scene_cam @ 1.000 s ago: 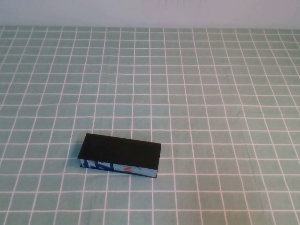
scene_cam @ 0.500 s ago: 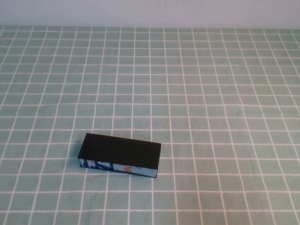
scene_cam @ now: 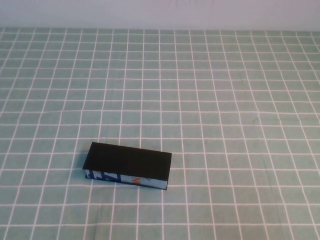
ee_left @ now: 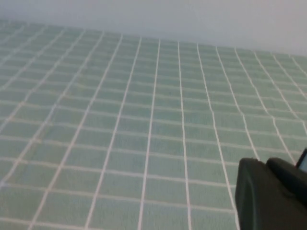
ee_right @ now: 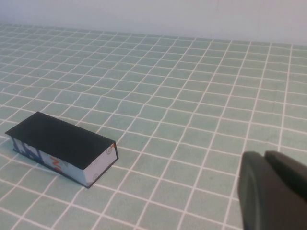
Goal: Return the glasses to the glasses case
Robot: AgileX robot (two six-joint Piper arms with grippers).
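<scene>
The glasses case (scene_cam: 127, 162) lies closed on the green checked cloth at the front left of centre, black lid up, with its blue-and-white side and orange mark facing me. It also shows in the right wrist view (ee_right: 60, 143). The glasses are not in view. Neither gripper shows in the high view. My left gripper (ee_left: 265, 165) shows only in its wrist view, fingers together and empty, over bare cloth. My right gripper (ee_right: 265, 158) shows only in its wrist view, fingers together and empty, well apart from the case.
The green cloth with a white grid (scene_cam: 210, 100) covers the whole table up to a pale wall (scene_cam: 160, 12) at the back. A pale, dark-edged sliver (ee_left: 303, 160) sits at the edge of the left wrist view; I cannot tell what it is.
</scene>
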